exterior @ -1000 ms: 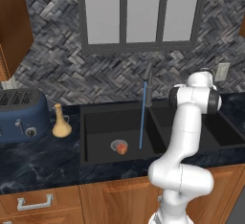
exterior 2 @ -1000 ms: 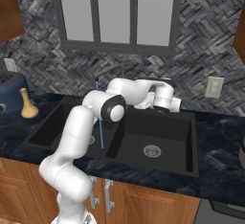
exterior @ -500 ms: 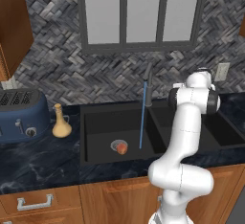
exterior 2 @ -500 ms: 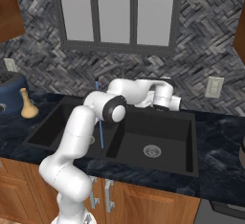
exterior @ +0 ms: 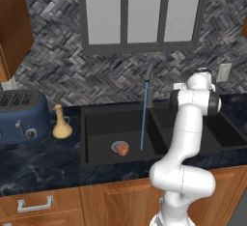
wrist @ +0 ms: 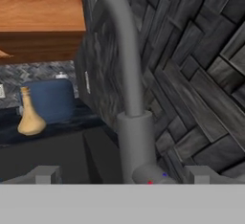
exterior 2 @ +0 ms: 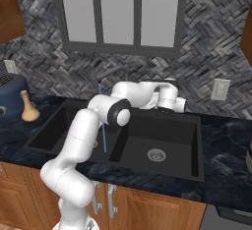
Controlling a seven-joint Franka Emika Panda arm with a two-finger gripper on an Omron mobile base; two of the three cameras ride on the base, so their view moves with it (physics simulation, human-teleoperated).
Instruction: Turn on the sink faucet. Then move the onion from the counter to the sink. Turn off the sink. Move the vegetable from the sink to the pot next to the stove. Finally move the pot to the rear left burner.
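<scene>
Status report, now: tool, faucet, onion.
Tool open at slim dark grey faucet base. Blue water stream running into matte black sink. Small orange-red onion in left basin. Nothing blocking.

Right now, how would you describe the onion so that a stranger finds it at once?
Look at the black double sink set in the dark counter. In its left basin, beside the thin blue stream of water, lies the onion, near the drain. It is small, round and orange-red, unlike the tan vase standing outside on the counter.
</scene>
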